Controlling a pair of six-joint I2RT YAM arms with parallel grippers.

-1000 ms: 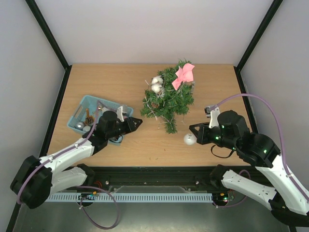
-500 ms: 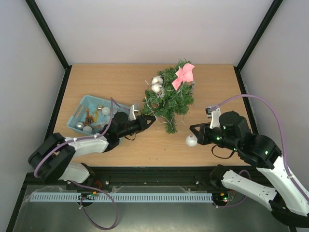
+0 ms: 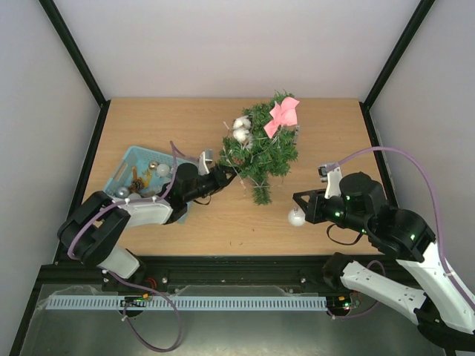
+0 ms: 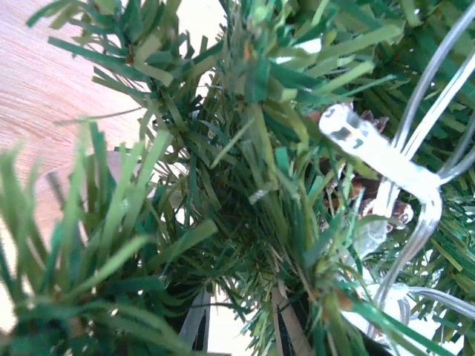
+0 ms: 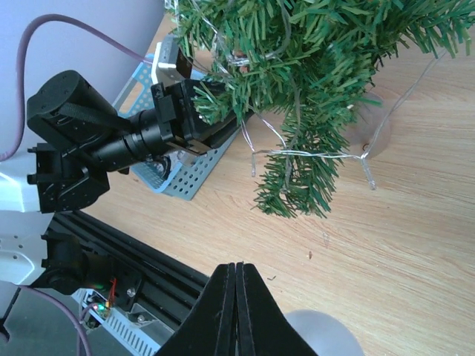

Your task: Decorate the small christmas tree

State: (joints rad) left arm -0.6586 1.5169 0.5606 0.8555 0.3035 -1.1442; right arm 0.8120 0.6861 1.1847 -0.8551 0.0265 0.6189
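The small christmas tree (image 3: pixel 261 152) stands mid-table with a pink bow (image 3: pixel 284 113) and silver balls (image 3: pixel 240 127) on it. My left gripper (image 3: pixel 225 176) is pushed into its lower left branches. In the left wrist view, needles (image 4: pixel 245 148) and a clear light string (image 4: pixel 386 163) fill the frame. Two fingers (image 4: pixel 194 322) stand a little apart, their tips buried, so any held thing is hidden. My right gripper (image 3: pixel 297 202) (image 5: pixel 236 265) is shut, low to the tree's right. A silver ball ornament (image 3: pixel 296 217) (image 5: pixel 324 334) hangs from it.
A teal basket (image 3: pixel 128 157) of ornaments sits at the left, just behind the left arm; its perforated wall (image 5: pixel 189 174) shows in the right wrist view. Dark frame posts and pale walls close in the table. The black rail runs along the near edge.
The left arm has swung right from the basket and pushed its gripper into the tree. The right gripper with the silver ball has drifted slightly right and nearer.
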